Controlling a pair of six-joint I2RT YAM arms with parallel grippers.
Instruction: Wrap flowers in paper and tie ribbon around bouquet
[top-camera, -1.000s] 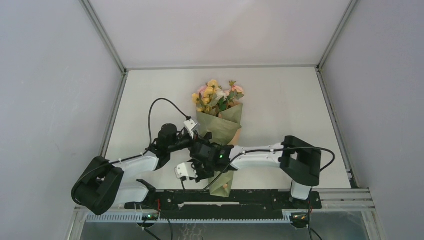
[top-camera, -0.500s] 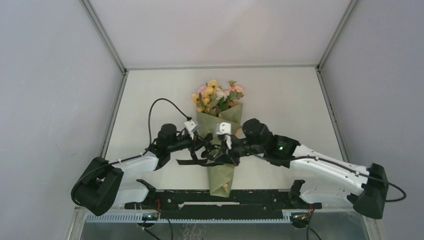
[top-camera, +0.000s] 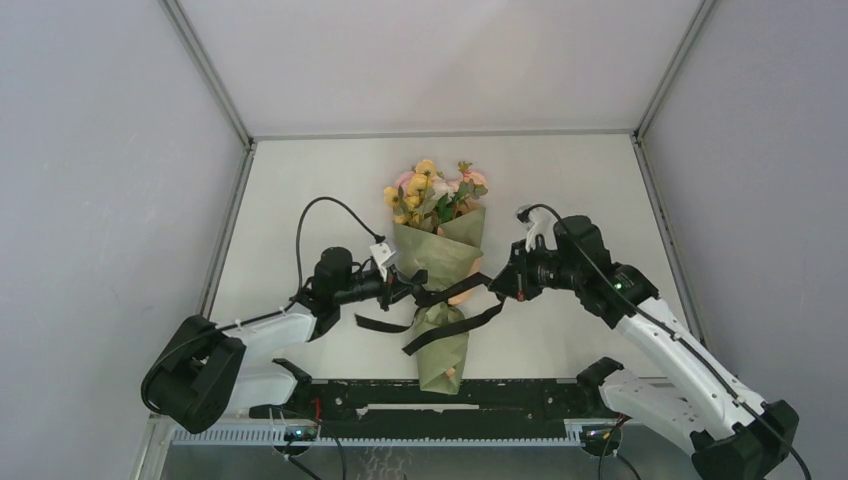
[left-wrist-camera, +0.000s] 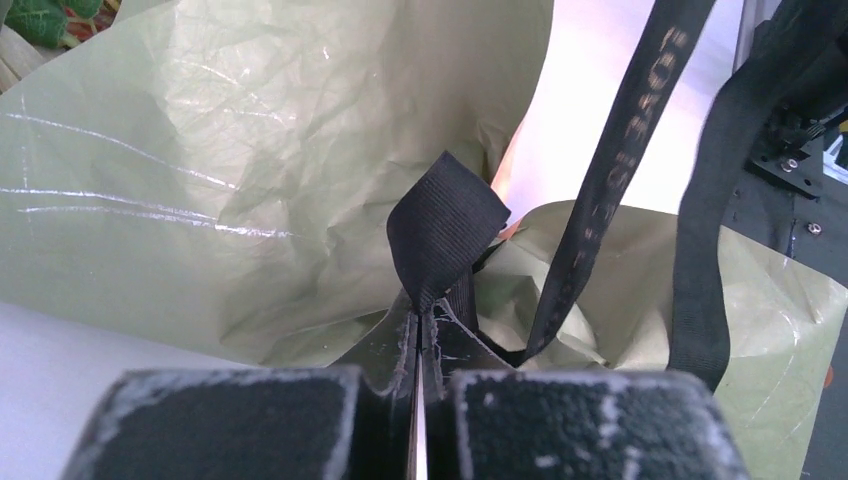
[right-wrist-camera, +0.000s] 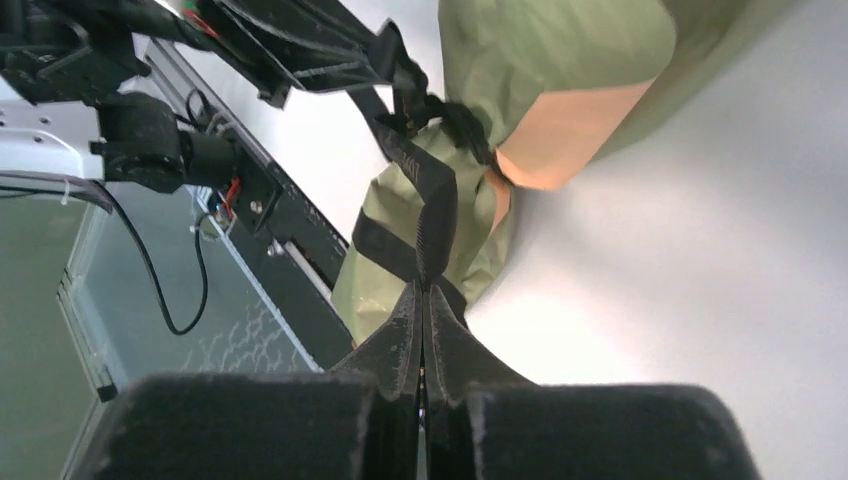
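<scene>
The bouquet (top-camera: 440, 262) lies on the table, an olive-green paper (left-wrist-camera: 200, 170) cone with yellow, pink and cream flowers (top-camera: 432, 192) sticking out at the far end. A black ribbon (top-camera: 452, 292) crosses the cone's narrow waist. My left gripper (top-camera: 408, 289) sits at the cone's left side, shut on a folded ribbon loop (left-wrist-camera: 443, 232). My right gripper (top-camera: 497, 284) is to the right of the cone, shut on the ribbon (right-wrist-camera: 432, 225), which runs taut from its tips back to the bouquet (right-wrist-camera: 555, 70). A loose ribbon tail hangs across the lower cone.
The black base rail (top-camera: 450, 398) runs along the table's near edge just below the cone's tip. A black cable (top-camera: 315, 215) arcs above the left arm. Grey walls enclose the white table (top-camera: 580, 190) on three sides.
My right arm has swung from the left of the bouquet across it to the right side, drawing the ribbon out over the cone. The left gripper stayed put.
</scene>
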